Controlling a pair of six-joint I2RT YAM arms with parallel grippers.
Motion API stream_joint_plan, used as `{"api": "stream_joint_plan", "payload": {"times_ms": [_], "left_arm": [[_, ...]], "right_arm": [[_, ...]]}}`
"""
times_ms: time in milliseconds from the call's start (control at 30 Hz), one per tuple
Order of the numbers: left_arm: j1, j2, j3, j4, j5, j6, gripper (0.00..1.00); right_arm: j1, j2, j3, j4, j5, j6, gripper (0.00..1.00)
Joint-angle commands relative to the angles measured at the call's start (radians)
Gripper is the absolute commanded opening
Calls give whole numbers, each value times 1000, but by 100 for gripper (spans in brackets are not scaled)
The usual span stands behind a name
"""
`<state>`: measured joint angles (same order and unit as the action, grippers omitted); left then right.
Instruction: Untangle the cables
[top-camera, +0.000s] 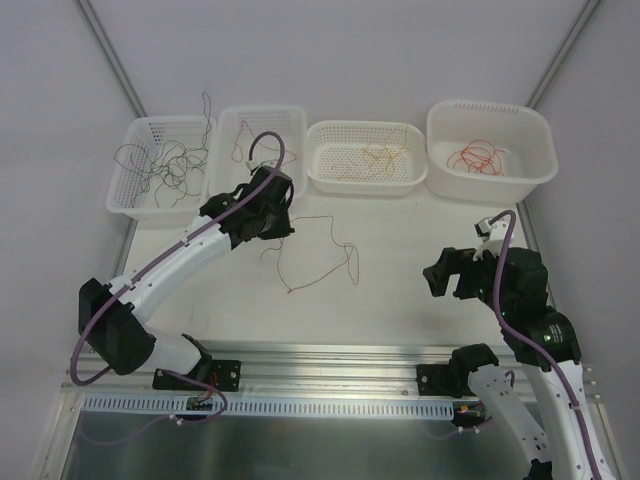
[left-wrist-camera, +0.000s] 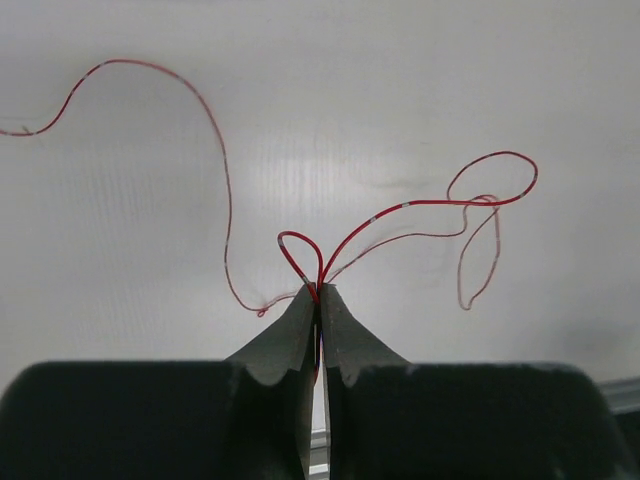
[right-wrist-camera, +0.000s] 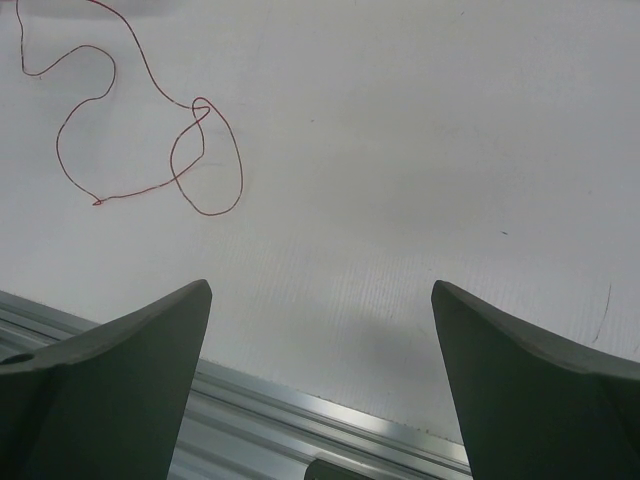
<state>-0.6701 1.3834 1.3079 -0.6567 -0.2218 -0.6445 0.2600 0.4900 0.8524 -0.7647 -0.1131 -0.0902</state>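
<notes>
- Red cable lies loose on the counter, mid-frame in the top view, in front of the row of baskets and in none of them.
- Left arm stretches to the cable's left end. The left jaws are clenched on it, pinching at the very tips, with a small loop standing just above the pinch.
- Left wrist view: from the pinch the cable runs two ways. One strand goes to the upper left of the frame; the other goes right and ends in a doubled loop.
- Top view: the slack trails from the left jaws toward the right and lower. Its long axis is roughly left to right, between the arms and nearer the left one.
- Right arm sits well apart at lower right. The right jaws are spread wide over bare counter, holding and touching nothing.
- Right wrist view: the cable lies in the upper left of the frame, clear of the jaws. It crosses itself at more than one spot; loop or knot, cannot tell.
- Judgement: the left arm is the one placed to act. The second basket from the left, just beyond its jaws, shows a similar dark red strand and is a likely target. The crossings may snag on a pull.
</notes>
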Motion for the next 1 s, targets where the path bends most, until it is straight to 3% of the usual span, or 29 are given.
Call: {"api": "stream_joint_plan", "payload": {"times_ms": [0, 367, 533, 633, 767, 967], "left_arm": [[46, 34, -96, -43, -16, -41, 4], [92, 198, -176, 38, -16, -50, 7], [101, 256, -183, 55, 9, -52, 16], [101, 270, -199, 60, -17, -66, 31], [103, 282, -208, 72, -4, -66, 42], [104, 333, -207, 83, -5, -55, 44]], "right_arm": [[5, 4, 11, 2, -3, -13, 97], [5, 2, 10, -10, 4, -17, 97], [5, -1, 5, -19, 7, -17, 97], [5, -2, 8, -19, 9, -19, 97], [5, 4, 7, -16, 4, -20, 97], [5, 5, 0, -10, 1, -17, 97]]}}
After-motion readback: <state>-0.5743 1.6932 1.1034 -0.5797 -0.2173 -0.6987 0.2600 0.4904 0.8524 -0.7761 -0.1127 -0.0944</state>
